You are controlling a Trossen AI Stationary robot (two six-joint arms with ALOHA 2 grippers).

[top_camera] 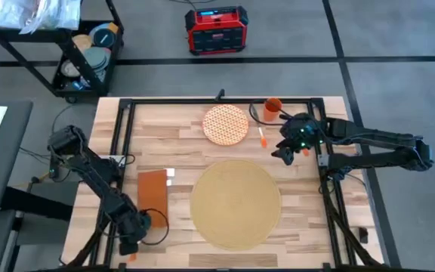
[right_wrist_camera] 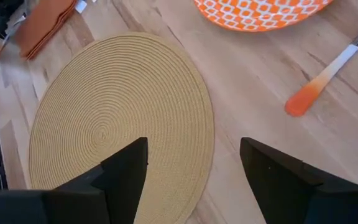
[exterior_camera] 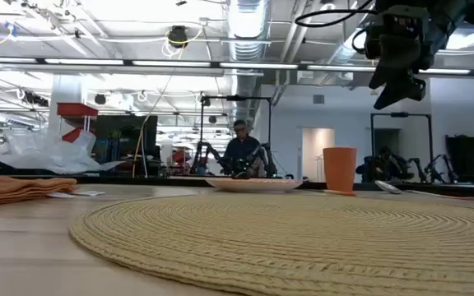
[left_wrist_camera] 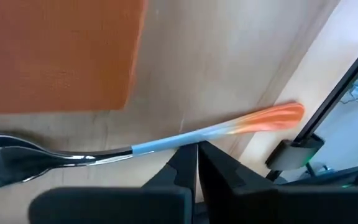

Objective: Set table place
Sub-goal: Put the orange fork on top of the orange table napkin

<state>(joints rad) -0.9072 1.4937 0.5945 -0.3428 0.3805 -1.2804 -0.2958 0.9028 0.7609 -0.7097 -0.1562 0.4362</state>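
While the placemat lies flat in the near middle of the table with nothing on it, I see most of the setting still scattered: the patterned plate sits at the far side, the orange cup beyond it to the right, and the folded napkin just left of the mat. My right gripper hangs in the air above the table's right side, fingers spread wide and empty, with an orange-handled utensil lying on the wood between it and the plate. My left gripper sits low at the near left corner, fingers pressed together, right beside a spoon with an orange-tipped handle; I cannot tell whether the tips touch it.

My worries are these. That spoon lies close to the table's black frame, so a closed-finger nudge could roll it against the rail or off the edge. On the right, a descent toward the thin utensil risks the fingertips scraping the wood or flicking it under the plate's rim. The cup stands near the right arm's path, and a careless sweep could topple it. The mat may also slide if anything drags across it.
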